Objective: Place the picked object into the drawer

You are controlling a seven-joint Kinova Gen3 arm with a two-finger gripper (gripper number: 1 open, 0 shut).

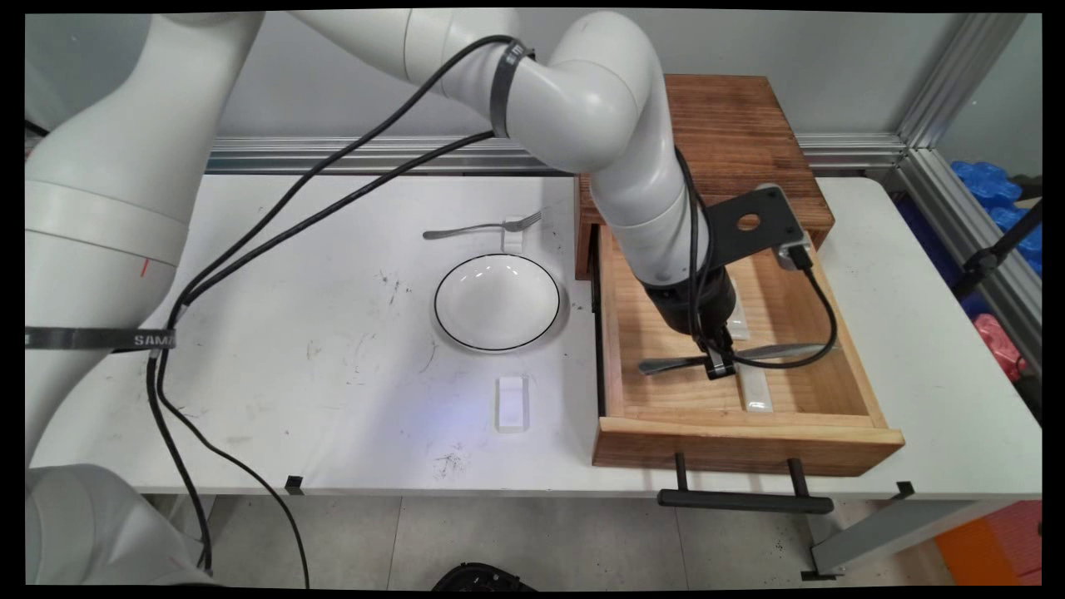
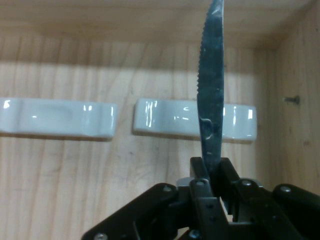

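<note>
My gripper reaches down into an open wooden drawer at the right of the table and is shut on a serrated table knife. The knife lies roughly level, crosswise over the drawer floor. In the hand view its blade rises straight up from between the gripper fingers. Beneath it two white cutlery rests lie end to end on the drawer floor, one left and one partly behind the blade. In the main view one rest shows just in front of the gripper.
The drawer belongs to a dark wooden cabinet and its black handle overhangs the table's near edge. A white black-rimmed bowl sits mid-table. Behind it a fork lies on a small white rest. Another rest lies in front.
</note>
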